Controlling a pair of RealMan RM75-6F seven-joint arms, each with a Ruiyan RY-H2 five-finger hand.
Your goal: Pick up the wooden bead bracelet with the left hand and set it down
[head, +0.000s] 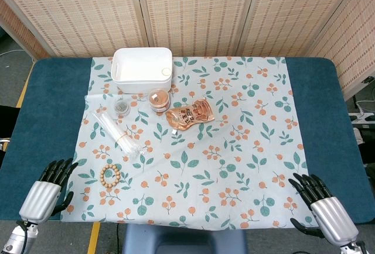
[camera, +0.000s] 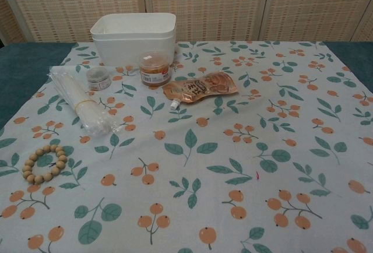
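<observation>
From the head view, the wooden bead bracelet (head: 109, 175) lies flat on the leaf-printed cloth (head: 234, 172), near the left hand (head: 48, 191), which hovers empty with fingers spread; the right hand (head: 321, 204) is likewise empty and spread at the near right corner. From the chest view, the bracelet (camera: 44, 163) rests just before a clear plastic packet (camera: 81, 106); neither hand shows there
</observation>
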